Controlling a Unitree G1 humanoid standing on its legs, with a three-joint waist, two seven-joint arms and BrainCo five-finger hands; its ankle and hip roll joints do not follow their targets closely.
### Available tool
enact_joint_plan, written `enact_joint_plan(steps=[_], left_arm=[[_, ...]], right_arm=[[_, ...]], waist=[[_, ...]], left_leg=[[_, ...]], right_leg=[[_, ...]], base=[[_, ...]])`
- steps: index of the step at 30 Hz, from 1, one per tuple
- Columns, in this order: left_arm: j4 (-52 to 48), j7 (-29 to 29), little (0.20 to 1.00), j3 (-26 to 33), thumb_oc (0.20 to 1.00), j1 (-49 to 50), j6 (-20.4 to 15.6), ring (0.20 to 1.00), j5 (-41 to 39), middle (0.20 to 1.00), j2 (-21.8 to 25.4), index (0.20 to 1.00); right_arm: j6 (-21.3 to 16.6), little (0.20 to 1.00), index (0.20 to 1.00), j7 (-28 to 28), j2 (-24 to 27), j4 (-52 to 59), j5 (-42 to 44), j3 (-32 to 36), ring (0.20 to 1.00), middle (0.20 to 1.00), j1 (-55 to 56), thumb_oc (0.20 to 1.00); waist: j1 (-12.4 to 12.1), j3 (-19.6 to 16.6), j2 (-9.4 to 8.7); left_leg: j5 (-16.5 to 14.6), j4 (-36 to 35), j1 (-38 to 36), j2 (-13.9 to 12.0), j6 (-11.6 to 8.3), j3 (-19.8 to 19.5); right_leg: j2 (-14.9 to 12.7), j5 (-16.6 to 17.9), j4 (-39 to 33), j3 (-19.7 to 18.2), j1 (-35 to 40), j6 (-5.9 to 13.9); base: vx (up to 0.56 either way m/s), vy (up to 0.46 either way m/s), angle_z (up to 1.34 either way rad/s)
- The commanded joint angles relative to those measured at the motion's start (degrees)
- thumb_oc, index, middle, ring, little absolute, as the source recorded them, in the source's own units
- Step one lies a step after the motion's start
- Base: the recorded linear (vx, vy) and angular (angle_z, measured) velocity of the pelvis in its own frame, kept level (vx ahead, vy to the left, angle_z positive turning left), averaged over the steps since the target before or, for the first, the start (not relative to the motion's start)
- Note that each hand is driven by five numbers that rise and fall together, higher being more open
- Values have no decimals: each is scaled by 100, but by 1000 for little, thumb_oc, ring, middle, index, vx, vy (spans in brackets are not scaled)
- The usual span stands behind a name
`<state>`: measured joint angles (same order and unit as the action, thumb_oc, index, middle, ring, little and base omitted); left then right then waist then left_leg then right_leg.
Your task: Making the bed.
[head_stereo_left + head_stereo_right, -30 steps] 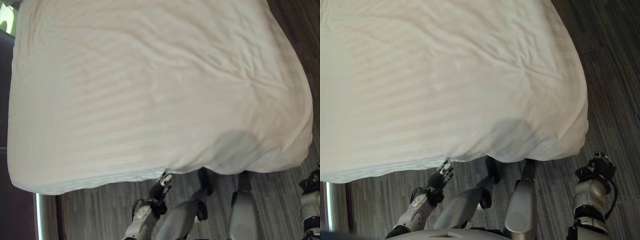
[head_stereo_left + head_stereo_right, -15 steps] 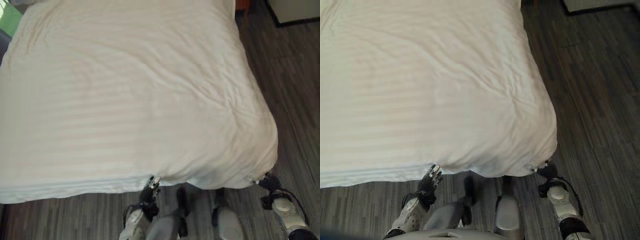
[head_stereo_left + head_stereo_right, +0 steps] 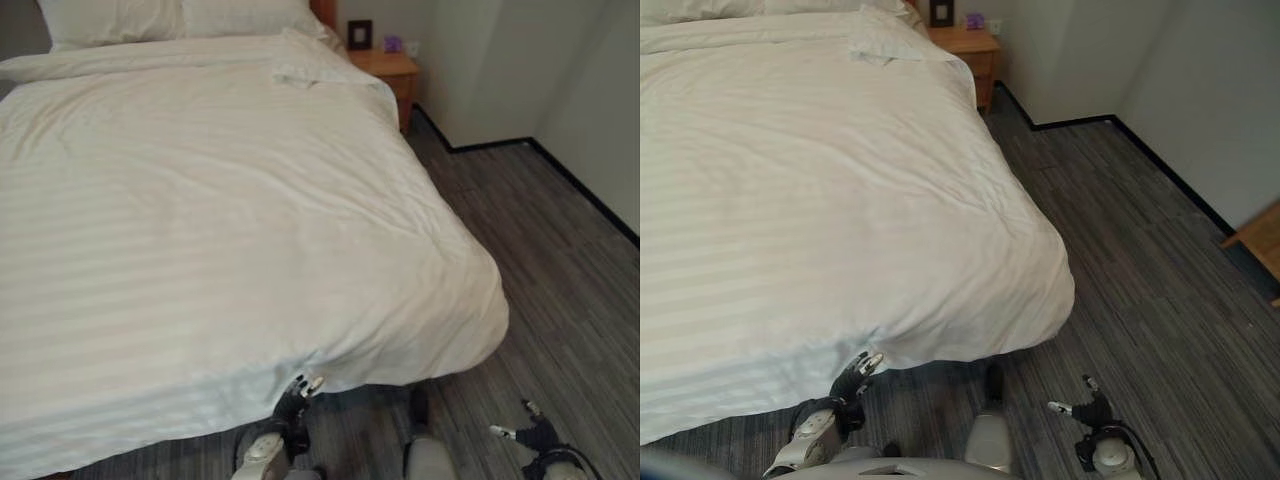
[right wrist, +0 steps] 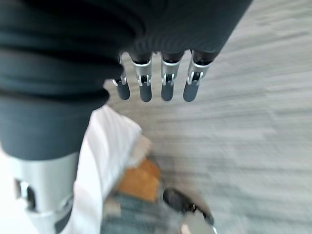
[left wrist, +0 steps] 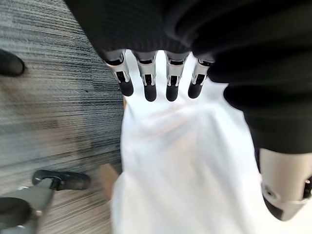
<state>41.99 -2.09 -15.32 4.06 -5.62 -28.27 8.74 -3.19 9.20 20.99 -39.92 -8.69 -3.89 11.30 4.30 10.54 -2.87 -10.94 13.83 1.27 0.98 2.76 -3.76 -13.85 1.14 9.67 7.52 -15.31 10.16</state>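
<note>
— White striped duvet (image 3: 220,230) of soft cotton covers the whole bed, yes? What is its surface like?

— Mostly smooth, with faint woven stripes running across it and some shallow wrinkles near the foot corner on the robot's right. There the corner is rounded and puffy, and it hangs over the edge above the grey striped carpet floor (image 3: 1140,260).

— And where is the robot's left hand (image 3: 298,392)?

— It is at the lower hem of the duvet, at the foot of the bed. Its silver, dark-tipped fingers (image 5: 146,80) are straight and spread, and in the left wrist view the white cloth lies just past the tips. The fingers are not curled round the fabric; I cannot tell if the tips really touch it.

— The right hand (image 3: 1087,408)?

— It is low over the carpet, well apart from the duvet's corner. Its fingers (image 4: 165,80) also are straight and hold nothing.

— What is at the head of the bed?

— Two white plump pillows (image 3: 170,18) lie side by side, and a small white folded cloth (image 3: 300,72) rests on the duvet near them. Beside the bed stands a small wooden nightstand (image 3: 965,45) of orange-brown colour, next to the pale plain wall (image 3: 1080,55) with a dark baseboard.
</note>
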Motion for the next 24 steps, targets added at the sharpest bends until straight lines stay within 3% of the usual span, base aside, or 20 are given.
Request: enact_joint_plan(steps=[1, 2, 5, 7, 9, 10, 11, 12, 14, 16, 17, 19, 20, 21, 22, 23, 24], left_arm=[[-710, 121, 1000, 127, 1000, 86, -39, 1000, 397, 1000, 274, 1000], [-714, 120, 1000, 125, 1000, 88, -36, 1000, 397, 1000, 277, 1000], [-1110, 190, 1000, -4, 1000, 230, -6, 1000, 638, 1000, 432, 1000], [-1436, 221, 1000, -113, 1000, 234, -3, 1000, 748, 1000, 515, 1000], [-1928, 216, 1000, -240, 1000, 137, -33, 1000, 864, 1000, 616, 1000], [-1935, 214, 1000, -241, 1000, 140, -29, 1000, 865, 1000, 623, 1000], [-2148, 173, 1000, -236, 1000, 102, -52, 1000, 921, 1000, 668, 1000], [-2249, 102, 1000, -252, 1000, -27, -107, 1000, 954, 1000, 672, 1000], [-2182, 55, 1000, -244, 1000, -154, -158, 1000, 1024, 1000, 606, 1000], [-2126, -99, 1000, -200, 1000, -373, -152, 1000, 968, 1000, 550, 1000], [-2055, -97, 1000, -251, 1000, -493, -162, 1000, 1016, 1000, 533, 1000], [-1969, -193, 1000, -313, 1000, -707, -176, 1000, 1057, 1000, 498, 1000], [-1965, -194, 1000, -311, 1000, -718, -177, 1000, 1057, 1000, 495, 1000], [-1898, -315, 1000, -342, 1000, -865, -172, 1000, 1010, 1000, 400, 1000], [-1891, -316, 1000, -343, 1000, -873, -175, 1000, 1010, 1000, 394, 1000], [-1861, -385, 1000, -338, 1000, -906, -163, 1000, 1022, 1000, 349, 1000], [-1949, -427, 1000, -290, 1000, -879, -188, 1000, 960, 1000, 365, 1000]], right_arm=[[-172, 1000, 1000, 62, 294, 683, 128, 114, 1000, 1000, -325, 1000], [-171, 1000, 1000, 61, 291, 686, 128, 116, 1000, 1000, -322, 1000], [-220, 1000, 1000, -12, 295, 932, 109, 148, 1000, 1000, -233, 1000], [-242, 1000, 1000, -51, 299, 1064, 69, 119, 1000, 1000, -266, 1000], [-251, 1000, 1000, -96, 353, 1282, -82, -9, 1000, 1000, -422, 1000], [-246, 1000, 1000, -96, 346, 1286, -83, -7, 1000, 1000, -419, 1000], [-226, 1000, 1000, -77, 383, 1328, -159, -64, 1000, 1000, -489, 1000], [-242, 1000, 1000, -97, 389, 1592, -226, -170, 1000, 1000, -572, 1000], [-271, 1000, 1000, -192, 410, 1726, -273, -297, 1000, 1000, -600, 1000], [-286, 1000, 1000, -273, 498, 1979, -296, -387, 1000, 1000, -637, 1000], [-320, 1000, 1000, -342, 521, 2124, -251, -452, 1000, 1000, -635, 1000], [-371, 1000, 1000, -347, 616, 2195, -207, -537, 1000, 1000, -695, 1000], [-371, 1000, 1000, -348, 617, 2194, -206, -535, 1000, 1000, -703, 1000], [-381, 1000, 1000, -384, 678, 2272, -108, -545, 1000, 1000, -710, 1000], [-380, 1000, 1000, -386, 682, 2274, -107, -542, 1000, 1000, -712, 1000], [-361, 1000, 1000, -398, 730, 2258, -182, -640, 1000, 1000, -813, 1000], [-393, 1000, 1000, -420, 731, 2286, -182, -714, 1000, 1000, -882, 1000]], waist=[[-314, 193, 250], [-318, 178, 241], [-523, -4, 313], [-683, -112, 292], [-974, -277, 251], [-1004, -275, 243], [-1094, -292, 254], [-1064, -268, 230], [-1008, -252, 229], [-922, -128, 199], [-872, -9, 173], [-898, 184, 167], [-897, 178, 172], [-890, 272, 158], [-882, 277, 164], [-1019, 315, 166], [-1137, 313, 188]], left_leg=[[987, -1689, -752, -94, -205, -119], [1009, -1692, -731, -84, -204, -116], [1283, -1751, -456, -34, -125, 207], [1347, -1748, -305, 10, -112, 504], [1465, -1773, -72, -44, -138, 1022], [1457, -1773, -84, -42, -135, 1051], [1473, -1751, -10, -82, -152, 1204], [1502, -1744, 46, -178, -267, 1427], [1472, -1621, 61, -251, -314, 1546], [1446, -1072, 229, -408, -420, 1606], [1374, -697, 332, -497, -454, 1515], [1579, -226, 578, -694, -567, 1199], [1610, -236, 601, -701, -569, 1197], [1671, -46, 734, -646, -598, 815], [1658, -23, 745, -647, -600, 804], [1353, 76, 950, -70, -544, 124], [1174, -60, 1062, 324, -480, -151]], right_leg=[[576, 524, 606, 118, 470, -116], [568, 545, 595, 112, 451, -116], [728, 70, 1035, 191, 1023, -206], [651, -123, 879, 372, 1502, -217], [415, -44, 421, 819, 1981, -130], [413, -32, 397, 791, 1989, -123], [298, -13, 244, 1006, 2043, -81], [419, -176, -483, 924, 2055, -88], [521, -182, -861, 683, 2093, -127], [576, -124, -1085, 481, 2120, -225], [661, -174, -1180, 347, 2211, -295], [762, -210, -1186, 183, 2242, -416], [770, -188, -1188, 183, 2216, -423], [807, -189, -1190, 58, 2196, -482], [810, -194, -1188, 67, 2199, -483], [858, -246, -1198, -156, 2229, -517], [924, -278, -1234, -347, 2301, -537]], base=[[-263, 100, -45], [-401, 152, -55], [-294, 67, -52], [-350, -23, -104], [-350, -102, -172], [-241, -113, -164], [-190, -166, -202], [-198, -227, -179], [-78, -264, -139], [-37, -275, -110], [-41, -237, -81], [-40, -163, -66], [-14, -134, -54], [-10, -78, -52], [70, -138, -53], [162, -109, -40], [158, -107, -40]])
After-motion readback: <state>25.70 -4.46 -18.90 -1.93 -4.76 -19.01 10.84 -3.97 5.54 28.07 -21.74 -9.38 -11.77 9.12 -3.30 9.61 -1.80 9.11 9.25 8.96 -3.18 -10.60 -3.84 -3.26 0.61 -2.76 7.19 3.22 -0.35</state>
